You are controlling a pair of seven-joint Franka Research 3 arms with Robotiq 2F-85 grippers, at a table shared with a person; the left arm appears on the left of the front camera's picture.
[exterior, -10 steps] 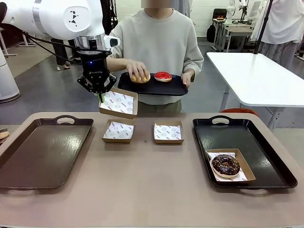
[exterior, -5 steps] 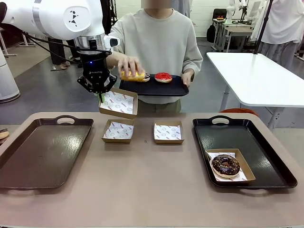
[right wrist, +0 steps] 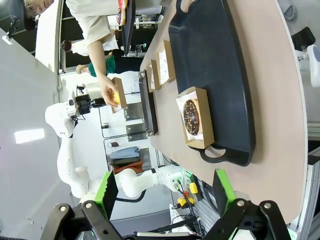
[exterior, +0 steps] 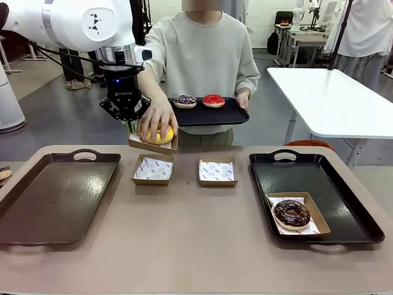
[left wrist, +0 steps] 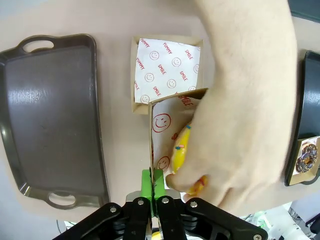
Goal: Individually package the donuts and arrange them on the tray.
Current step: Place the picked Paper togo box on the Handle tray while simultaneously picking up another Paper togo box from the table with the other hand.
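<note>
Four donuts were in sight. The yellow donut (exterior: 163, 135) lay under the person's hand (exterior: 156, 118), inside the cardboard box (exterior: 153, 146) that I held raised above the far side of the tabletop (exterior: 196, 246). The red donut (exterior: 214, 99) and the purple-dark donut (exterior: 185, 101) with white sprinkles sat side by side on a small black tray (exterior: 209, 115), which the person carried in the other hand (exterior: 243, 98) beyond the tabletop. The chocolate donut (exterior: 291, 213) with sprinkles rested in its own box (exterior: 318, 216) at the near left corner of the large black tray (exterior: 344, 184) on my right.

There were four boxes in all, each lined with printed white paper: the raised one, the one under the chocolate donut, and two more, a left box (exterior: 153, 169) and a right box (exterior: 217, 172), side by side on the tabletop between the big trays. There were three trays, counting the brown tray (exterior: 55, 196) on my left.

My left gripper (left wrist: 152, 182) was closed tight, its green pads pinching one thin side wall of the raised box, just beside the person's hand. My right gripper (right wrist: 165, 192) stood wide apart, holding and touching nothing, off the right end of the tabletop.
</note>
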